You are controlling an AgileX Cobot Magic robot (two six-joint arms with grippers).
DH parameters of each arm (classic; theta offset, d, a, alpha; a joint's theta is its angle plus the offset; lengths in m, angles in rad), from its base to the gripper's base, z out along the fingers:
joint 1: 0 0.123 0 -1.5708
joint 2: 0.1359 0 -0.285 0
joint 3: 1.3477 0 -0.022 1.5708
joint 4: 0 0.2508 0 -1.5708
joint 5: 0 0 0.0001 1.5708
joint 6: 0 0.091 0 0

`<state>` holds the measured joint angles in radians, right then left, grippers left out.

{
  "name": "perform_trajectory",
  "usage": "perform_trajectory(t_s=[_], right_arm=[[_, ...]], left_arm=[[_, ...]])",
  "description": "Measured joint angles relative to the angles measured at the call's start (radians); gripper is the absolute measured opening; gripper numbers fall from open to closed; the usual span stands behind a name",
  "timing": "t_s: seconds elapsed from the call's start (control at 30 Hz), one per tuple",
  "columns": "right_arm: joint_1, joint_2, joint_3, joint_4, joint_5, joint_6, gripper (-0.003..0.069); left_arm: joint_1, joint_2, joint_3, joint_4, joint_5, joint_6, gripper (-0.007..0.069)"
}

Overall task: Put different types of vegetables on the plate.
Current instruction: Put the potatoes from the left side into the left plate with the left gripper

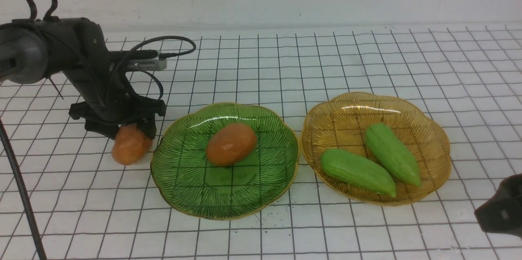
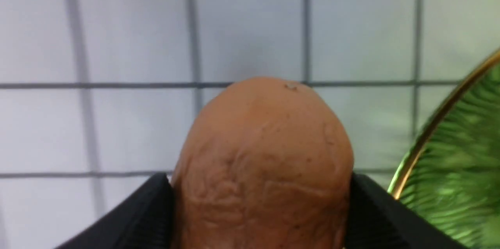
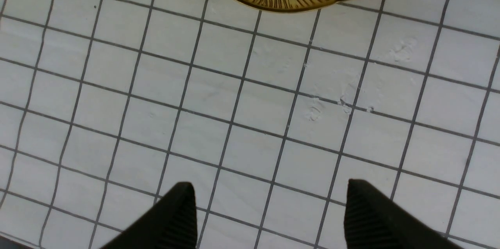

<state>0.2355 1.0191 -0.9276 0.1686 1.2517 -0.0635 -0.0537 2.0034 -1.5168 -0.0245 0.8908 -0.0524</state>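
Gridded white surface (image 1: 261, 68): left claw (image 1: 129, 131) pinched potato (image 1: 130, 149), nine o'clock of green plate (image 1: 183, 199); right claw (image 3: 269, 210) stood spread.

Worktop (image 1: 326, 235) nearside of green plate (image 1: 183, 195) and amber plate (image 1: 326, 117) is free; green rim stands just beside the off-plate potato (image 1: 128, 148).

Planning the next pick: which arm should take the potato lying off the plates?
Left. The left claw straddles the loose potato beside the green plate, fingers against both sides. The right claw hangs open over the table near the amber plate, far from that potato.
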Motion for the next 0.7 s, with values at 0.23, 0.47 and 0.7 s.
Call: perform_trajectory(t_s=[0.23, 0.47, 0.7], right_arm=[[0.0, 0.0, 0.0, 0.0, 0.0, 0.0, 0.0463], [0.0, 0.0, 0.0, 0.0, 0.0, 0.0, 0.0456], [0.0, -0.002, 0.0, 0.0, 0.0, -0.02, 0.0246]], left_arm=[[-0.003, -0.09, -0.139, 0.008, 0.218, -0.001, 0.0496], [-0.084, -0.129, -0.153, -0.155, 0.329, 0.093, 0.0496], [-0.199, -0.074, -0.153, -0.224, 0.336, 0.152, 0.0496]])
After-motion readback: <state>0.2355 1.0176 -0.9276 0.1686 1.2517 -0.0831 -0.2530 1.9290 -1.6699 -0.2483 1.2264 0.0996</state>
